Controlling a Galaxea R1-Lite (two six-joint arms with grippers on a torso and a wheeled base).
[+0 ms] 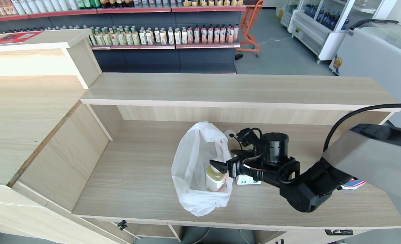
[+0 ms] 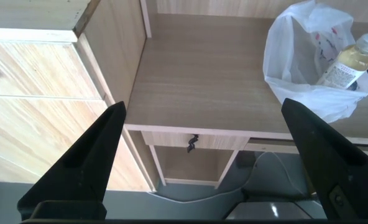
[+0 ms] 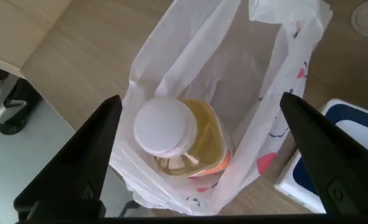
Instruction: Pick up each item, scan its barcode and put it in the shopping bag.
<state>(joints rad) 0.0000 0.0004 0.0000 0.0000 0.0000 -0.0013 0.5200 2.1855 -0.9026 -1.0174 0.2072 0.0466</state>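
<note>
The right gripper [image 1: 223,167], jaws apart, hangs over the white-capped yellow bottle [image 1: 215,179] in the white plastic bag [image 1: 189,162]. Rising straight up should avoid snagging it.

Light is bright and even, coming from overhead, and I see the wooden counter [image 1: 136,169] pale with only soft shade beneath its upper ledge [image 1: 241,88]. The shopping bag [image 1: 190,176] glows almost white, and the bottle cap [image 3: 162,127] is close to washed out. Straight counter edges bow slightly toward the head view's borders. In the wrist views the left gripper's fingers [image 2: 87,165] and the right gripper's fingers [image 3: 84,165] read as flat black silhouettes.
</note>
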